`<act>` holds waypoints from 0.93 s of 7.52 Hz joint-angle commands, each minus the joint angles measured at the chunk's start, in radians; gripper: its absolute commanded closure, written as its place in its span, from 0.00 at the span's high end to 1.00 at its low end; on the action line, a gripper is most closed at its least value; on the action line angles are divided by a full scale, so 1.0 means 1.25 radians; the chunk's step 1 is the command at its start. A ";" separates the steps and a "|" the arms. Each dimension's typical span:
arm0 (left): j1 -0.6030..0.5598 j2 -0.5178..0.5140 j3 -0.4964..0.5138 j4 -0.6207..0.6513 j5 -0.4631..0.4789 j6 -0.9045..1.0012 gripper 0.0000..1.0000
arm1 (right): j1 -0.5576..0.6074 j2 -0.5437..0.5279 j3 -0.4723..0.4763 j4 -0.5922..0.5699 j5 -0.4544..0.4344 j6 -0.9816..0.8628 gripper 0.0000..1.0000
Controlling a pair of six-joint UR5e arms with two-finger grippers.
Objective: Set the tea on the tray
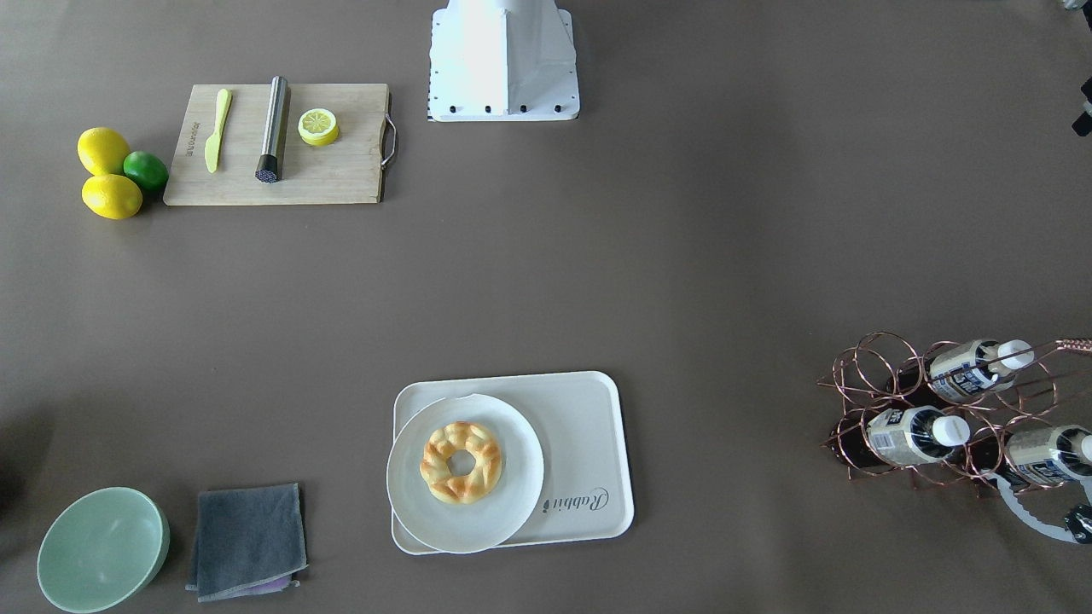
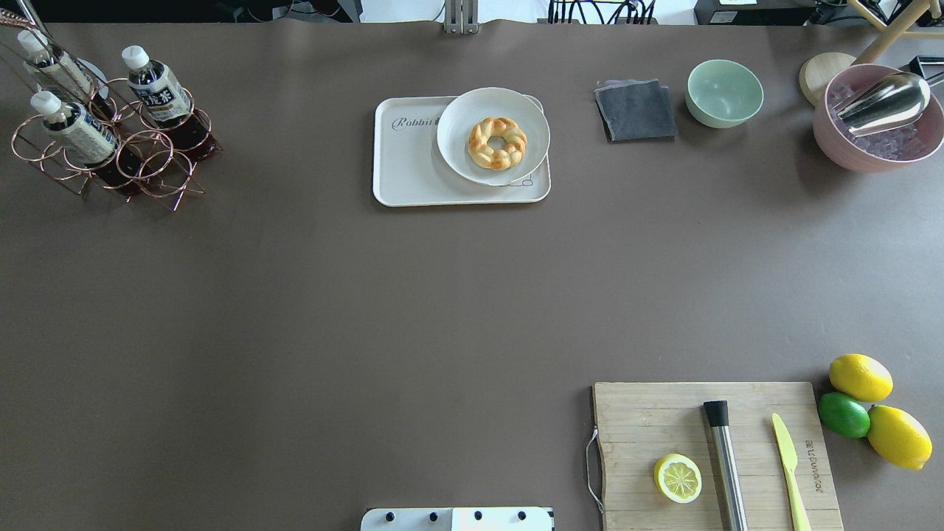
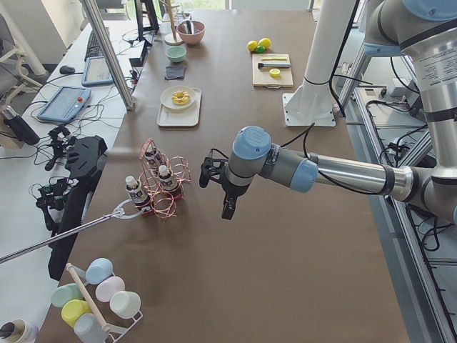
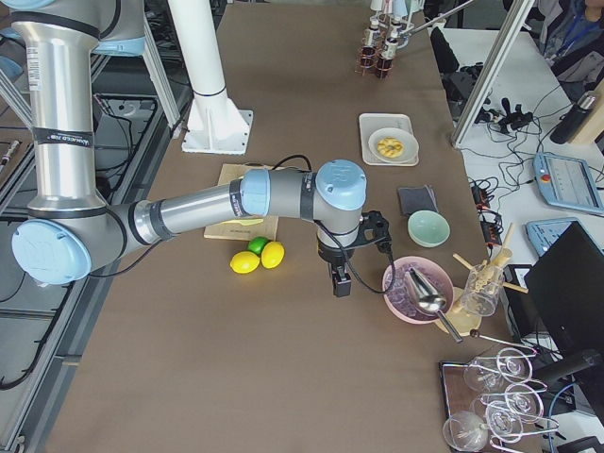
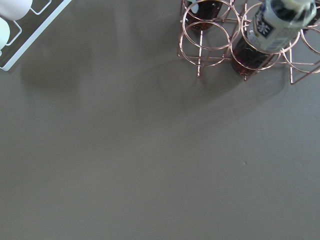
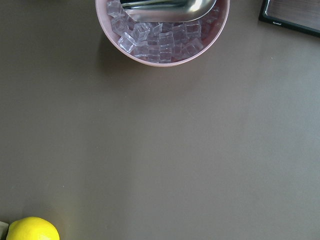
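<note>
Three tea bottles (image 2: 155, 85) with white caps stand upright in a copper wire rack (image 2: 140, 158) at the far left of the table; one also shows in the left wrist view (image 5: 275, 25). The cream tray (image 2: 413, 162) marked "Rabbit" lies mid-table at the far side, with a round white plate (image 2: 453, 136) holding a braided bread ring (image 2: 498, 142) on it. My left gripper (image 3: 227, 207) hangs above the table beside the rack; it is open. My right gripper (image 4: 341, 283) hangs near the pink bowl; it is open too.
A wooden cutting board (image 2: 634, 413) holds a lemon half, a steel muddler and a yellow knife. Two lemons and a lime (image 2: 844, 414) lie beside it. A grey cloth (image 2: 636, 110), a green bowl (image 2: 724, 92) and a pink bowl of ice (image 2: 877, 140) stand far right. A grabber tool (image 3: 121, 211) reaches the rack.
</note>
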 commanded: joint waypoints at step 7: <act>-0.070 0.001 0.009 -0.003 -0.032 -0.009 0.96 | -0.001 0.003 -0.006 0.000 0.001 0.001 1.00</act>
